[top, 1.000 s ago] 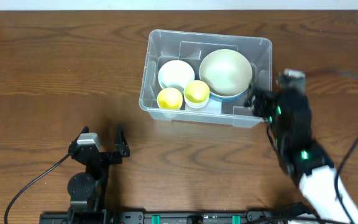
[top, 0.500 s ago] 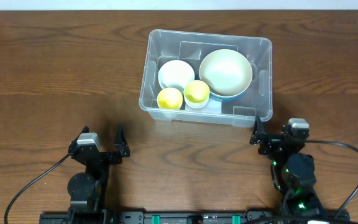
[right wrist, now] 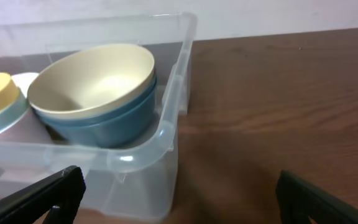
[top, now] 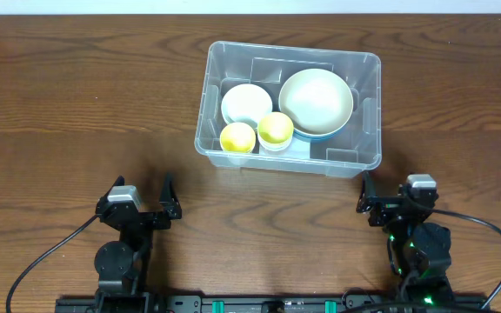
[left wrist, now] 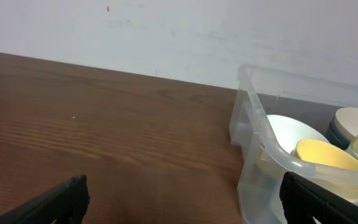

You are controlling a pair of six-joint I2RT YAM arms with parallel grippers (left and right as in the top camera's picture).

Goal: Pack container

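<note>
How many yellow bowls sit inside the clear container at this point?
2: one yellow bowl at the container's near-left corner, the other right beside it, nested in a pale bowl. Stacked bowls could hide more.

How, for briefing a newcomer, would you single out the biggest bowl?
In the clear tub on the wooden table, look at the right half. The cream bowl there, stacked in a blue bowl, is far wider than the white bowl and yellow bowls.

The container is a clear rectangular plastic tub with rounded corners and a thick rim. It stands upright and lidless on the wooden table, holding a cream bowl, a white bowl and two small yellow bowls.
</note>
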